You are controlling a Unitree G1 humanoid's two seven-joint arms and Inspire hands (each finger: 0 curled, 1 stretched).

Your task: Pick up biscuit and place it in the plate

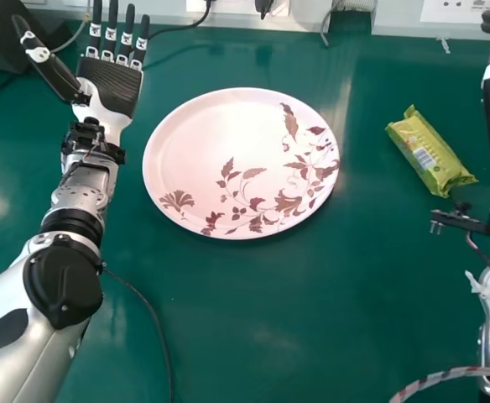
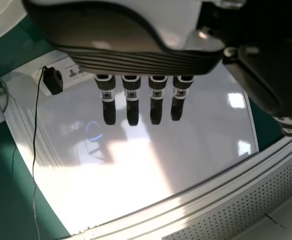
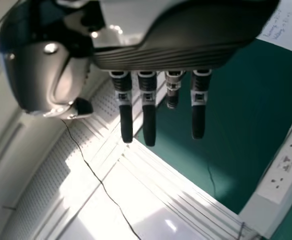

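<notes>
Pick and place not done, I'd call it the very start: the yellow-green plastic-wrapped biscuit packet (image 1: 430, 153) lies on the green tabletop (image 1: 253, 315), right of the round white plate with brown leaf print (image 1: 199, 134), apart from its rim. The plate has no biscuit on it, so reach, grasp, lift, carry and release are all left. My black-and-silver right hand (image 3: 161, 47) is empty and released, its fingers mostly straight with one more bent than the rest; it sits farther right of the plate than the packet does, up at the head view's right edge, so the packet lies between that hand and the plate. My matching left hand (image 1: 111, 84) is open and empty too, off the plate's left side toward its far edge, with the whole plate between it and the packet. Right hand looks like the one to use: I'd bring it in toward the plate, line up with the slanted packet and pinch across its narrow width. Then it should be a short leftward carry to the plate; a sloppy approach could push the packet instead.
</notes>
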